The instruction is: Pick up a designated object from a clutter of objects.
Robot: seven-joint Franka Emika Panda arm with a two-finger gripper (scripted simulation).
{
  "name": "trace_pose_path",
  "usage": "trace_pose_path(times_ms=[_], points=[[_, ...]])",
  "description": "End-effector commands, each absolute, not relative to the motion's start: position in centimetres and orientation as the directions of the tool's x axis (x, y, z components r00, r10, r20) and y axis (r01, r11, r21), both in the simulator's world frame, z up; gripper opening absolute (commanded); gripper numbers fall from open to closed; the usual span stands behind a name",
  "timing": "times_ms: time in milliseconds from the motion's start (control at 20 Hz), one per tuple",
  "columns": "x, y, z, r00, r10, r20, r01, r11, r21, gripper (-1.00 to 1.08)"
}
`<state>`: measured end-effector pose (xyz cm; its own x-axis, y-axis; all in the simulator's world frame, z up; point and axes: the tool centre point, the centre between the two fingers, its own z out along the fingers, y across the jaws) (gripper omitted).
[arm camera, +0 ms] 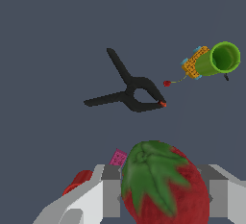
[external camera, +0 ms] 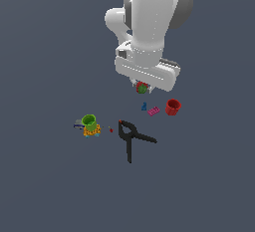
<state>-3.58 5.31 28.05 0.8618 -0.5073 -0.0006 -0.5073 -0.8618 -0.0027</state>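
The strawberry [external camera: 142,88] sits between the fingers of the pincer [external camera: 143,88], gripped there with its green leafy top showing; in the wrist view the strawberry [arm camera: 166,184] fills the space between the two grey fingers [arm camera: 98,196]. It looks lifted clear of the dark surface [external camera: 45,186], above the other items.

Just below it in the exterior view lie a small blue piece [external camera: 144,106] and a pink brick [external camera: 154,110], close together, with the red cup [external camera: 173,107] beside the brick toward the exterior view's right. The black clamp [external camera: 131,137] lies farther off, its two arms spread. A tiny red dot [external camera: 111,130] lies between the clamp and the green cup [external camera: 89,122], which touches an orange item [external camera: 91,131] toward the exterior view's left.
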Motion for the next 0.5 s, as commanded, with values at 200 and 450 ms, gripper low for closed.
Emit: trace_pose_path(times_ms=[200, 450], points=[[-3.7, 3.2, 32.7, 0.862, -0.507, -0.001, -0.507, -0.862, -0.002, -1.00], [-3.7, 2.3, 34.8, 0.861, -0.508, 0.000, -0.508, -0.861, 0.000, -1.00]])
